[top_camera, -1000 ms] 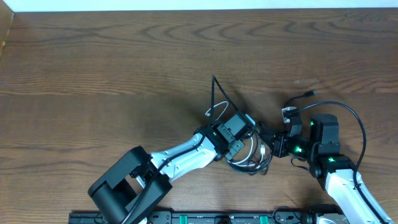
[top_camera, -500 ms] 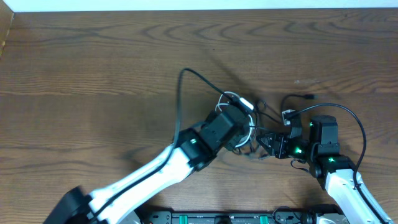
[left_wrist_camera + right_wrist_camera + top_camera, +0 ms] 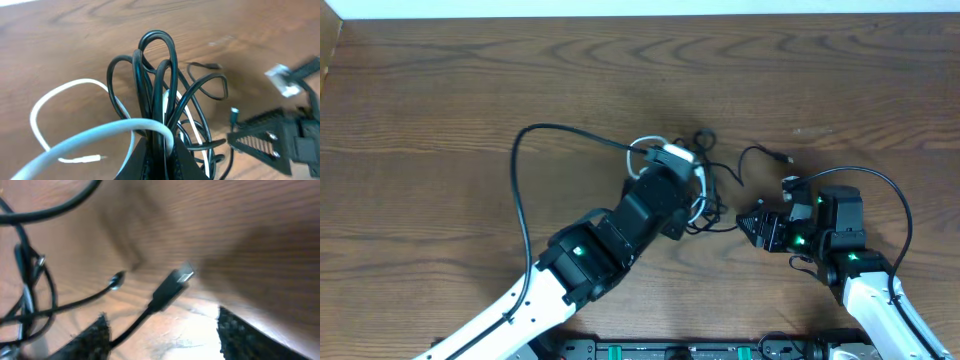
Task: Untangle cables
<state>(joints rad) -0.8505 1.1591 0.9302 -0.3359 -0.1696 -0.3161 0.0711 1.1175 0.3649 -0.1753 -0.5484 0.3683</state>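
1. Table (image 3: 440, 90): dark brown wood with a strong grain, filling most of the overhead view.
2. White strip (image 3: 620, 8): along the table's far edge.
3. Pale scuff (image 3: 798, 131): small, on the table's right half.

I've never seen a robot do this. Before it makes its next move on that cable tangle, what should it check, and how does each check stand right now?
1. Is the left gripper shut on the cables? Ok: black loops and a white cord are pinched in it.
2. Is the right gripper open and holding nothing? Ok.
3. Is there a loose end to grab? Ok: a plug is up in the air between the right gripper's fingers.
4. Are the cables separated? Not ok: the loops are bunched together.
5. Where do the cords cross inside the bundle? Cannot tell.
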